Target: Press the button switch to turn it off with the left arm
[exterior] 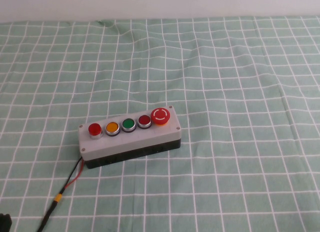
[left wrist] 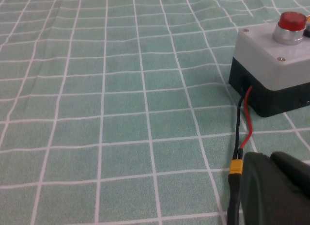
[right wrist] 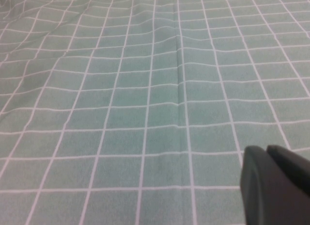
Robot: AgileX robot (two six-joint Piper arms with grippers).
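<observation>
The grey five-button box (exterior: 131, 140) lies on the green checked cloth, left of the middle. The button switch (exterior: 94, 129) is the bright-red round button with a silver rim at the box's left end. It also shows in the left wrist view (left wrist: 291, 22), standing up from the box's corner (left wrist: 271, 55). My left gripper (left wrist: 271, 159) is shut and empty, low over the cloth, short of the box's cable end and beside its cable. My right gripper (right wrist: 266, 152) is shut and empty over bare cloth. It is out of the high view.
Orange (exterior: 112, 127), green (exterior: 128, 124) and dark red (exterior: 144, 120) buttons and a large red mushroom button (exterior: 160, 116) follow along the box. A red and black cable (exterior: 70, 179) with a yellow connector (left wrist: 236, 168) runs from the box's left end towards the near left edge.
</observation>
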